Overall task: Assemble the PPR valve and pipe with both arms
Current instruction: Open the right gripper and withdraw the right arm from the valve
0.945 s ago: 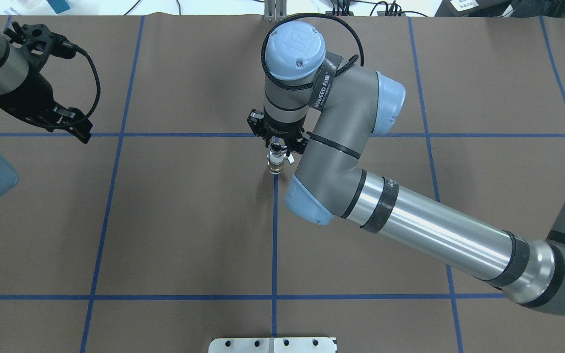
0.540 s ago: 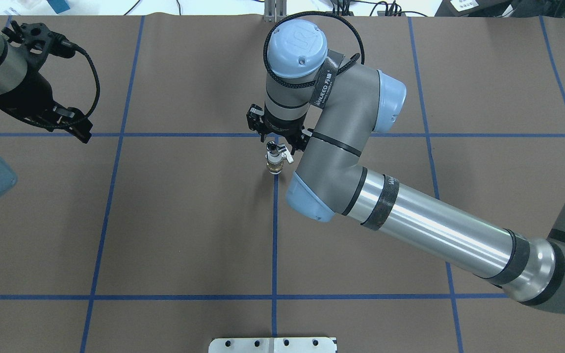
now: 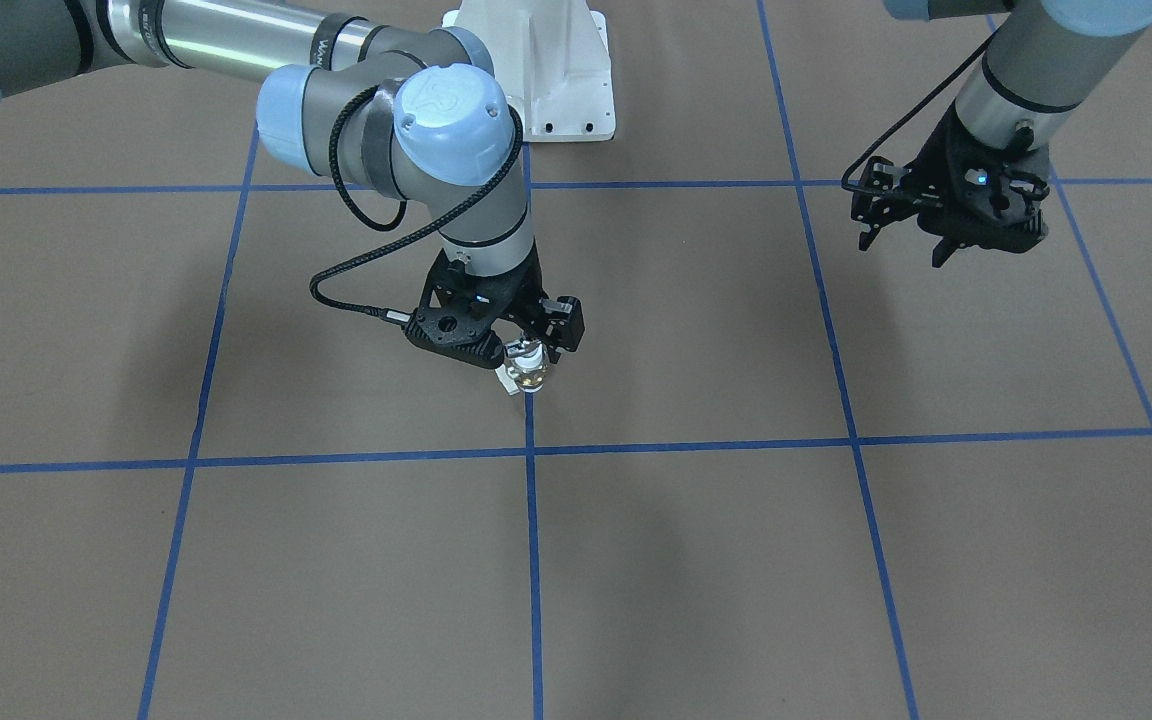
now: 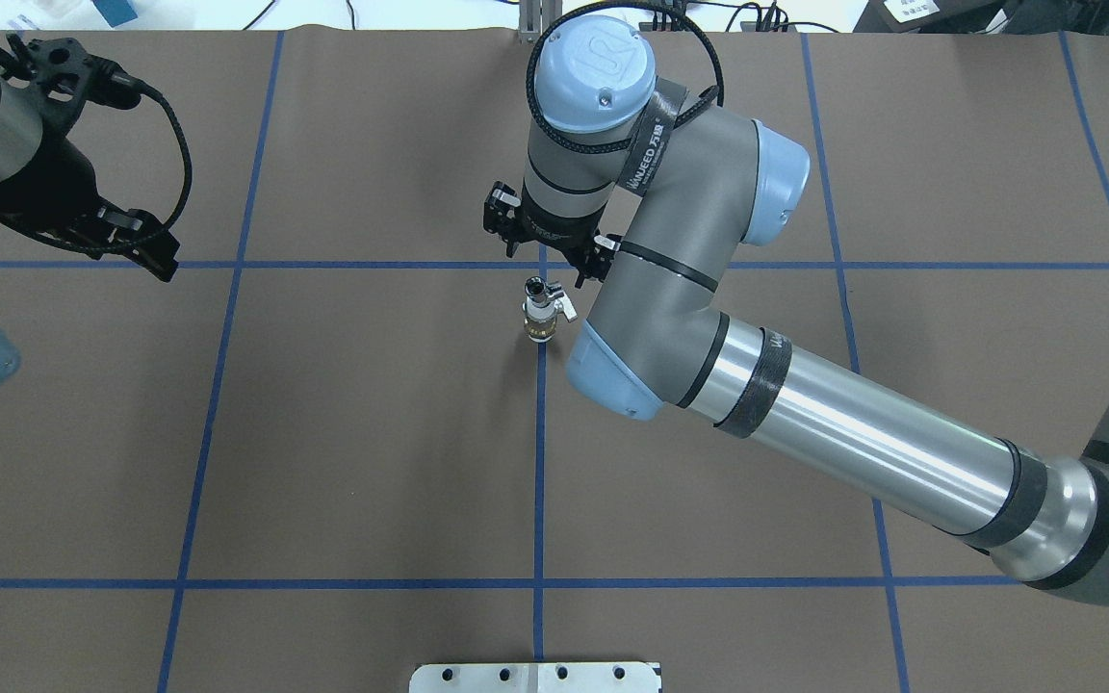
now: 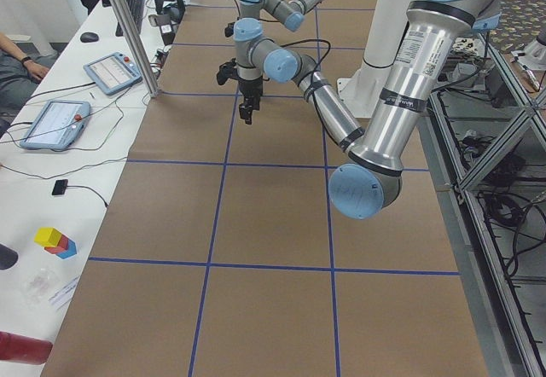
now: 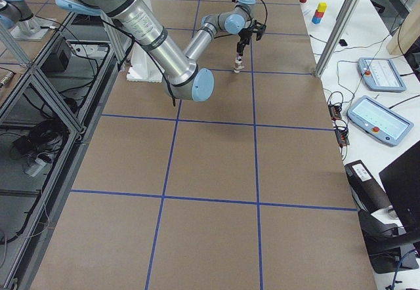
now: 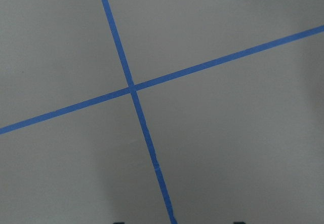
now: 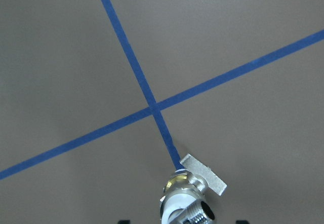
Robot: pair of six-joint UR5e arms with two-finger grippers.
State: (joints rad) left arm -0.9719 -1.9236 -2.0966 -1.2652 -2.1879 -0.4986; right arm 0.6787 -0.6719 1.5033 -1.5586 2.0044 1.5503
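The PPR valve (image 4: 540, 313) stands upright on the blue tape line at the table's middle, with a white collar, a brass foot and a white side tab (image 8: 205, 176). A chrome threaded piece, the pipe (image 8: 202, 215), sits on its top. My right gripper (image 4: 547, 252) hangs open and empty just above and beyond the valve, not touching it; it also shows in the front-facing view (image 3: 526, 345), above the valve (image 3: 528, 372). My left gripper (image 4: 145, 245) is open and empty at the far left, above bare table (image 3: 936, 235).
The white bolted pedestal base (image 3: 536, 70) stands at the robot's side of the table (image 4: 535, 677). My right forearm (image 4: 853, 443) stretches low across the right half. Blue tape lines (image 7: 132, 88) divide the brown mat into squares.
My right gripper has risen and drawn back off the top of the valve, which stays standing in place. The left arm has barely shifted.
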